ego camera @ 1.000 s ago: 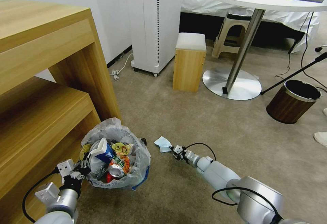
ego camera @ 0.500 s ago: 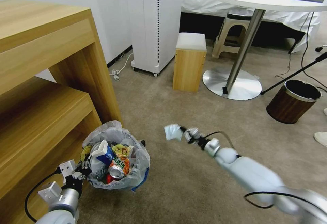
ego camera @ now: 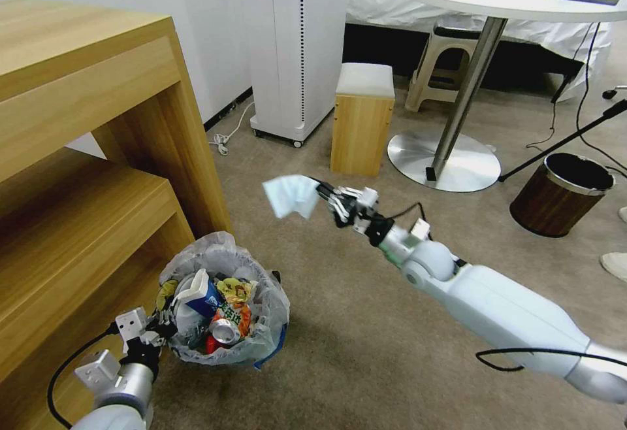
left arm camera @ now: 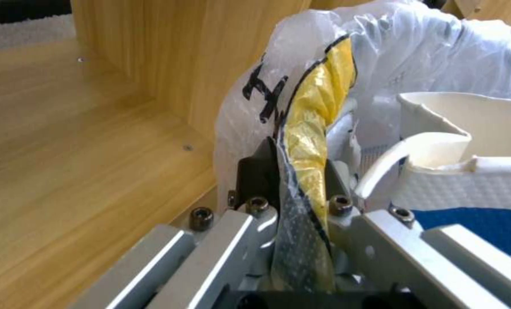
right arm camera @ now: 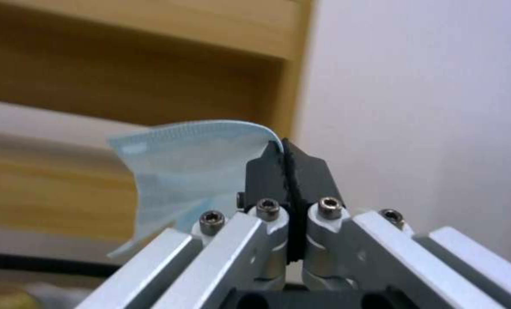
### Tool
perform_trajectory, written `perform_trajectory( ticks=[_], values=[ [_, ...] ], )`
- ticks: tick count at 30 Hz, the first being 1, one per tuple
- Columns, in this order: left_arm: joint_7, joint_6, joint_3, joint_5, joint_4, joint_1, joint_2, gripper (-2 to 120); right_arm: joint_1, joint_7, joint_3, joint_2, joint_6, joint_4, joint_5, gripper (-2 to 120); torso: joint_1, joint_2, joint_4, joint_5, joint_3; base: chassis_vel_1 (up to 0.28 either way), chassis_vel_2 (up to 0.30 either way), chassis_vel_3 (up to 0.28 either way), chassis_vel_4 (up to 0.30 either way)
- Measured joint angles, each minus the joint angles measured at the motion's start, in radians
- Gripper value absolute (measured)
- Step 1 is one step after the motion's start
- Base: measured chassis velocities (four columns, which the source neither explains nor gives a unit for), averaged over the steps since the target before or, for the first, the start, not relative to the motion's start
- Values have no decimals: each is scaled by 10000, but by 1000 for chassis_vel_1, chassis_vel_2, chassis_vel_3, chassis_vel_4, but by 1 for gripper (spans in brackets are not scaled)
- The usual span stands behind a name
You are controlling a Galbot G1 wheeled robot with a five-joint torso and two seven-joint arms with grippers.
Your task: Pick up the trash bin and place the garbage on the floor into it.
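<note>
Your right gripper has its jaws clamped on a pale blue paper face mask, up above the beige carpet floor. Left gripper jaws pinch the rim of the bag-lined round trash bin.

We see a smooth white-grey right arm with a loose black cable. Both grippers, the right gripper and the left gripper, have silver metal bars, black hex screws and black fingertips.

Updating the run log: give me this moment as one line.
left gripper: shut on trash bin rim | right gripper: shut on blue paper, raised over floor | bin: holds litter
</note>
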Motion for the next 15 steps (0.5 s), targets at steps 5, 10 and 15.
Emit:
perform_trajectory(
  ticks=[5,10,15],
  values=[
    [-100,68,-56,-65,-151,-46,46,3,883,-76,-1527,218,-47,427,819,0,0,-1,-1,3,1,0,0,0,0],
    [-137,95,-130,-195,-316,-38,141,3,1307,9,-3053,502,-50,184,1077,0,0,0,-2,2,1,0,0,0,0],
    [-146,99,-164,-238,-397,1,187,3,1214,40,-3590,564,-61,-243,1049,0,0,0,-2,3,1,0,0,0,0]
  ],
)
